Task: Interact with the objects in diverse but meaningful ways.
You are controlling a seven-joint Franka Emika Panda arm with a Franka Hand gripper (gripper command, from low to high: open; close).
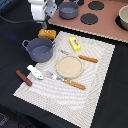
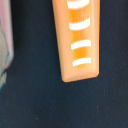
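My gripper (image 1: 45, 22) hangs just above the orange-yellow ridged bread block (image 1: 47, 34), which lies on the dark cloth off the striped mat's far corner. I cannot make out how the jaws stand, and nothing shows between them. The wrist view looks down on the bread block (image 2: 80, 40) and shows no fingers. The grey-blue two-handled pot (image 1: 40, 49) stands on the mat beside the bread. A yellow flat packet (image 1: 75, 44) lies near the mat's far edge. The white-and-blue piece (image 1: 35, 72) and the brown sausage-like stick (image 1: 23, 77) lie at the mat's near corner, on the exterior view's left.
A tan round plate (image 1: 69, 66) sits mid-mat between two orange-handled utensils (image 1: 87, 59) (image 1: 74, 84). Behind the mat is a toy stove (image 1: 107, 22) with black burners and a small grey pot (image 1: 68, 10). A bowl (image 1: 123, 17) stands at the far right.
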